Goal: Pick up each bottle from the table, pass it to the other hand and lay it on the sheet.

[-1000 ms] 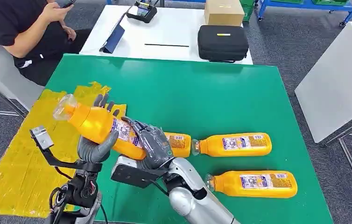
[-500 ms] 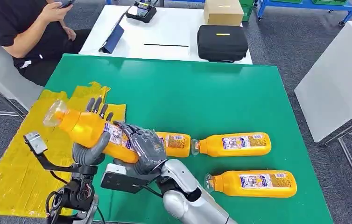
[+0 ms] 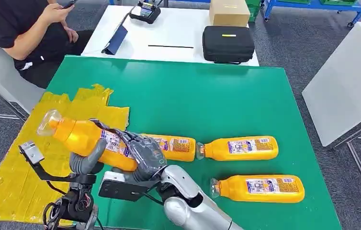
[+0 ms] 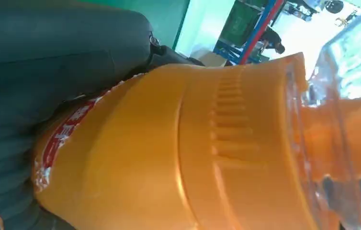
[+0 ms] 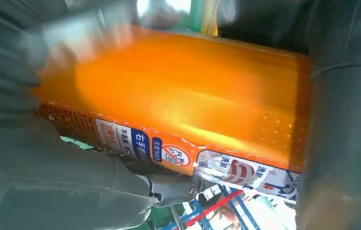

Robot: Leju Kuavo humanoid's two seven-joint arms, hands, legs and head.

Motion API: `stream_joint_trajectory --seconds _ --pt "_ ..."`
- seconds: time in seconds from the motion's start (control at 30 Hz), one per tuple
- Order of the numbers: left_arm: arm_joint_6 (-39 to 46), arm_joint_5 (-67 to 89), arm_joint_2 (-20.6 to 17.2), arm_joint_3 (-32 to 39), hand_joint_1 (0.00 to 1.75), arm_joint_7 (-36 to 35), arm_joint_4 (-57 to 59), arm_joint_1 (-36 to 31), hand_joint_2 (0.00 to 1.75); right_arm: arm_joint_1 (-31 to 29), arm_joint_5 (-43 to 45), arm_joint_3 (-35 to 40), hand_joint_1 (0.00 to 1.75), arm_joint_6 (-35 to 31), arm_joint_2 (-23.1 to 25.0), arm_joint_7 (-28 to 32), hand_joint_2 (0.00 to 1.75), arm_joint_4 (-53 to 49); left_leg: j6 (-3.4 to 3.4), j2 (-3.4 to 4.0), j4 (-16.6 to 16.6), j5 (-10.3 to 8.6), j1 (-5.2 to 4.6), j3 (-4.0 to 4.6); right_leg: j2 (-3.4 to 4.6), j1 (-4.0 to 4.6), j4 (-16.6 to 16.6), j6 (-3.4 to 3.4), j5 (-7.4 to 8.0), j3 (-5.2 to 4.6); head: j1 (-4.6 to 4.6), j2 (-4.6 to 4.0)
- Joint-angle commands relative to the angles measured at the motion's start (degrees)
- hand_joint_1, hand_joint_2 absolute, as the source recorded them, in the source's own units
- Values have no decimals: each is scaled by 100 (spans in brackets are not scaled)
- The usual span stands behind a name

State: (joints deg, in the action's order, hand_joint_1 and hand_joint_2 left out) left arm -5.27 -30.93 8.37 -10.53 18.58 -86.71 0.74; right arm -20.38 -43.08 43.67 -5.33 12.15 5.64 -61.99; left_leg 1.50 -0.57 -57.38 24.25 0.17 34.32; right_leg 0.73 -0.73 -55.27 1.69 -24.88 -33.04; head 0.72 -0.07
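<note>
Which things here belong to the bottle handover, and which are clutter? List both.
Job: held bottle, left hand, right hand, three bottles lying on the table, yellow sheet.
Clutter: black case, cardboard box, tablet.

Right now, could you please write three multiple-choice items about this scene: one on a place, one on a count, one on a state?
1. Where does the yellow sheet lie?
A. at the table's left edge
B. under the black case
C. on the floor to the right

2. How many bottles lie on the green table, held by no hand?
A. one
B. three
C. five

3. In what state is the lifted bottle?
A. standing upright on the sheet
B. held by both hands
C. lying free on the table

Answers:
1. A, the sheet hangs over the green table's left edge in the head view.
2. B, three orange bottles lie flat to the right.
3. B, the left hand and the right hand both grip it above the table.
</note>
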Motion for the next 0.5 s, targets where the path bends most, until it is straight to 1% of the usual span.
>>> stream_joint_trajectory --seconds 0.03,0.07,0.1,0.17,0.2,0.33,0.4,0.47,0.5 --pt "67 161 -31 407 175 22 -142 31 175 303 8 -287 175 -60 -347 156 175 -295 -7 -7 6 7 1 -22 -16 3 7 -6 -9 25 0 0" --pt "183 395 -59 416 175 97 -161 59 175 364 20 -390 103 -162 -365 171 175 -375 -4 -5 5 2 0 -12 -12 1 6 -4 -4 14 0 0" --pt "372 668 -55 451 175 145 -164 85 175 436 53 -490 0 -171 -409 176 175 -476 -7 -6 4 7 1 -22 -15 2 6 -6 -10 25 0 0" --pt "824 1359 -47 618 175 301 -220 172 175 637 86 -719 0 -267 -530 199 175 -810 -5 -9 6 2 1 -12 -16 1 7 -5 -5 15 0 0" --pt "1101 1827 -53 706 175 364 -258 214 175 771 102 -832 0 -305 -619 206 0 -1017 -4 -8 5 2 1 -9 -14 1 7 -4 -4 12 -2 0" --pt "2090 3578 -182 992 175 472 -155 310 175 1212 322 -1179 0 -406 -776 333 0 -1597 -11 -2 6 10 0 -19 -12 2 6 -7 -8 20 2 0" --pt "2310 4185 -265 1058 175 500 2 374 175 1384 358 -1278 0 -399 -819 352 0 -1703 -11 -16 8 11 -2 -24 -28 0 7 -8 -14 28 0 0" --pt "2503 4738 -363 1002 175 473 143 429 175 1484 448 -1332 0 -421 -830 406 0 -1718 -8 -5 9 10 -1 -21 -11 0 10 -5 -8 22 0 0" --pt "2710 5177 -429 933 175 395 221 437 175 1518 499 -1352 0 -429 -840 425 0 -1724 -11 1 13 14 -2 -32 -8 0 12 -8 -11 31 0 0"
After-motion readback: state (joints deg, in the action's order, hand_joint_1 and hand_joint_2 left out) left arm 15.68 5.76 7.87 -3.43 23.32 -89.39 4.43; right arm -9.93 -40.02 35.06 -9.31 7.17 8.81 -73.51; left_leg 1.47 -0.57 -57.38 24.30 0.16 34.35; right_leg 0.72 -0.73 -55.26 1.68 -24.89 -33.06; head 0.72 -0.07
